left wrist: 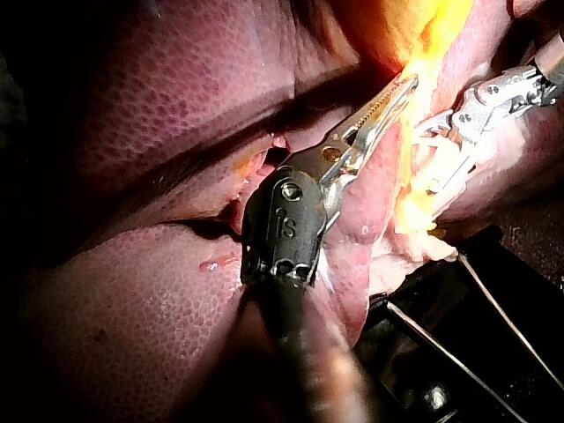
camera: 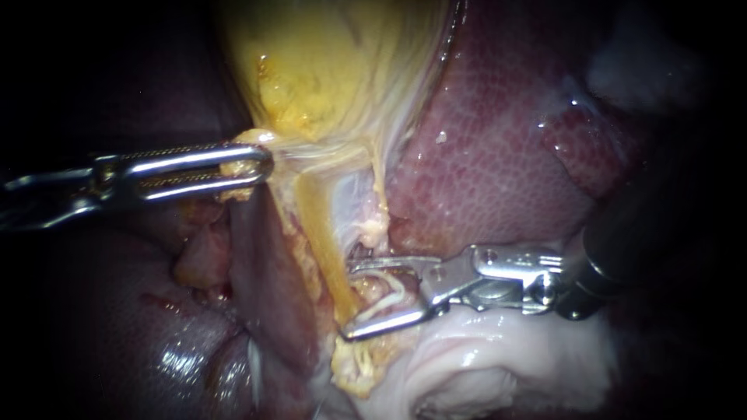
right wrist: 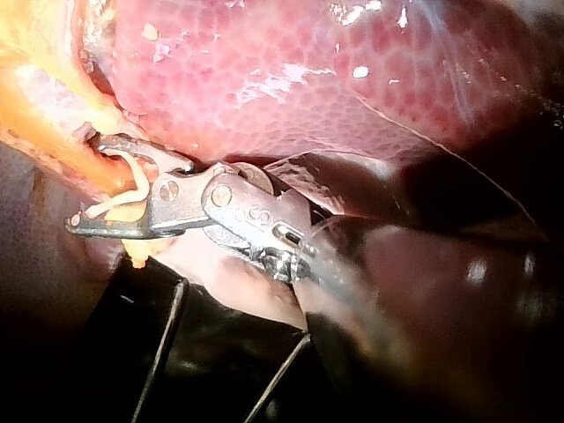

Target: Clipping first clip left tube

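Reaches in level from the left edge with the left instrument (camera: 263, 165), end effector clamped on yellowish tissue at the base of the gallbladder (camera: 334, 70), centre-left. Enters from the lower right with the right instrument (camera: 348, 299), end effector gaping, whitish clip (camera: 385, 299) inside, straddling the left tube (camera: 323, 245) at lower centre. Mottled red liver (camera: 498, 155) upper right; dark counter (left wrist: 458, 352) beneath the tissue.

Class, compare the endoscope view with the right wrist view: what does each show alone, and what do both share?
Only the endoscope view shows the left instrument gripping the gallbladder. Only the right wrist view shows thin wires under the tissue. Both share the right instrument, its jaws open around a pale clip, and the liver.
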You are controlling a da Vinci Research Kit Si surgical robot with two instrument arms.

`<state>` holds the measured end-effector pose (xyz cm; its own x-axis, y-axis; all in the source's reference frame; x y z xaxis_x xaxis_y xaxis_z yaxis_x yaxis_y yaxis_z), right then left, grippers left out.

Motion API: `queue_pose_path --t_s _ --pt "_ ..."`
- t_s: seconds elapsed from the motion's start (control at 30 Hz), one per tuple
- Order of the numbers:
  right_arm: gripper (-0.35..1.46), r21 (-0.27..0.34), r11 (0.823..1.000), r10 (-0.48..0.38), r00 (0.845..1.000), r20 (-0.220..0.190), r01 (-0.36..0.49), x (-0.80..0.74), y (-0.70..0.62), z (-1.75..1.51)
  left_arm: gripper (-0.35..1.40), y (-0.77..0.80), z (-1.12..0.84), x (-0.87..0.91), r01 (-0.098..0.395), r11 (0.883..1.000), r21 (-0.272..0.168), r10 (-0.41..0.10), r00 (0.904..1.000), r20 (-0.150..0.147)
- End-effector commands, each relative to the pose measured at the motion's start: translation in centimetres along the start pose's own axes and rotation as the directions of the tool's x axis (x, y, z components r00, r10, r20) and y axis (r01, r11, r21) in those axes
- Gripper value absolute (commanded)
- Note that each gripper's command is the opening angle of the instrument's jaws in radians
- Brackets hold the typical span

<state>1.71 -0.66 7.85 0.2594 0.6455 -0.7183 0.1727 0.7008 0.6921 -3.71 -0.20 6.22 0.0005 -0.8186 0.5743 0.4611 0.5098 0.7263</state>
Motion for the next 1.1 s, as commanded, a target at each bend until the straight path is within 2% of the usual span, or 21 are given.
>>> queue_pose_path --t_s 0.03,0.17,0.27,0.33,0.53,0.7,0.87,1.1 --pt "0.6 0.004 1.0 0.003 1.0 0.0 -0.003 0.0 0.0 0.02 -0.35 0.0 0.0 0.0 0.0 1.0 0.002 0.0 1.0 -0.001" --pt "0.6 0.019 1.0 0.013 1.0 0.002 -0.013 -0.01 -0.02 0.05 -0.35 -0.03 0.0 0.0 0.0 1.0 0.008 0.0 1.0 -0.002" --pt "0.6 0.056 0.998 0.026 1.0 0.011 -0.027 -0.01 -0.07 0.03 -0.35 0.0 0.01 0.0 0.0 1.0 0.012 0.0 1.0 -0.003" --pt "0.59 0.089 0.995 0.041 0.999 0.019 -0.043 -0.01 -0.13 0.0 -0.35 0.06 0.01 0.0 0.005 1.0 0.015 -0.005 1.0 -0.004" --pt "0.58 0.18 0.98 0.084 0.996 0.022 -0.087 -0.01 -0.28 0.01 -0.35 0.3 0.05 0.03 -0.02 0.999 0.027 0.02 0.9998 -0.008" --pt "0.58 0.221 0.97 0.094 0.995 0.039 -0.101 -0.06 -0.35 0.12 -0.35 0.44 0.11 0.05 -0.027 0.999 0.028 0.027 0.9995 -0.013" --pt "0.57 0.236 0.965 0.101 0.994 0.051 -0.111 -0.17 -0.32 0.29 -0.35 0.43 0.22 0.04 -0.031 0.999 0.038 0.032 0.9994 -0.015" --pt "0.57 0.232 0.966 0.102 0.993 0.057 -0.112 -0.3 -0.27 0.52 -0.35 0.28 0.33 0.01 -0.034 0.998 0.051 0.035 0.9992 -0.017"
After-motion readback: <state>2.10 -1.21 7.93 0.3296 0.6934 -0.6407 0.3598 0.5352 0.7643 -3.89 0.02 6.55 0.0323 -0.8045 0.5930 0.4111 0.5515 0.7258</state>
